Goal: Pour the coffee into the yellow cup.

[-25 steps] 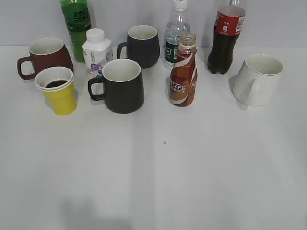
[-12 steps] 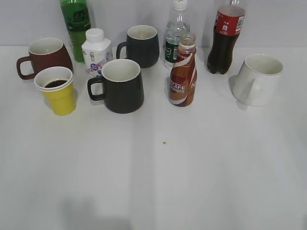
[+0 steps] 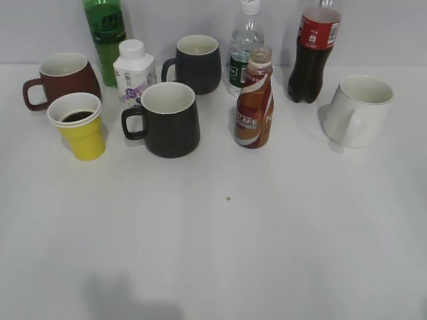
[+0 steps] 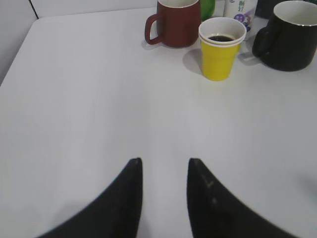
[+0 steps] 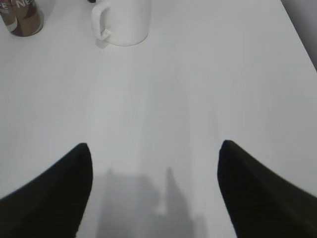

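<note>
Standing upright on the desk, coffee done pouring, yellow cup holding dark liquid, left end effector narrowly parted, right end effector spread wide, both empty.

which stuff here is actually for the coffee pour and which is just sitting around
For the job:
- small brown curvy coffee bottle with swirl label
- small yellow paper cup, dark liquid inside

Just sitting around:
- brown-red handled mug
- two black mugs
- white mug
- green bottle
- white milk bottle
- clear water bottle
- cola bottle
</note>
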You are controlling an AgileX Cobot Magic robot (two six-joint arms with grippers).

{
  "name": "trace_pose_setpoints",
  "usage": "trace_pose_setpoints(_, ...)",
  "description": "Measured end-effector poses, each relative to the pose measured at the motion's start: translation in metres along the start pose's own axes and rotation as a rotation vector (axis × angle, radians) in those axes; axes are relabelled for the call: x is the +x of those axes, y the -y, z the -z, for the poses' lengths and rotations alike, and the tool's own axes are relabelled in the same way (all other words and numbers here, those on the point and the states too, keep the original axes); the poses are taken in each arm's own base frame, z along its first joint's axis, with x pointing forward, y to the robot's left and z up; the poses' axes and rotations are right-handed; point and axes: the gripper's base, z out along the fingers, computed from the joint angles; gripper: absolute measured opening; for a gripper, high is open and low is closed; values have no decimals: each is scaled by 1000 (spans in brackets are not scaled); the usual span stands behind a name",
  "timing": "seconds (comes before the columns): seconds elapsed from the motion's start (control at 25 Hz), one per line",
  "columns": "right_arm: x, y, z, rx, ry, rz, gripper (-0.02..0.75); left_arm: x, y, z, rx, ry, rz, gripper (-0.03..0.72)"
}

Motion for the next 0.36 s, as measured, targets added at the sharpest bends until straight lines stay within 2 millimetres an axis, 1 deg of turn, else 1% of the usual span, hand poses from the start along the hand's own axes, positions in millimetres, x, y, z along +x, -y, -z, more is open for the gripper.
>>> trace_pose_setpoints(0.36, 0, 0, 0, -1, 0, 0, 590, 0, 0, 0, 0, 0, 0, 241)
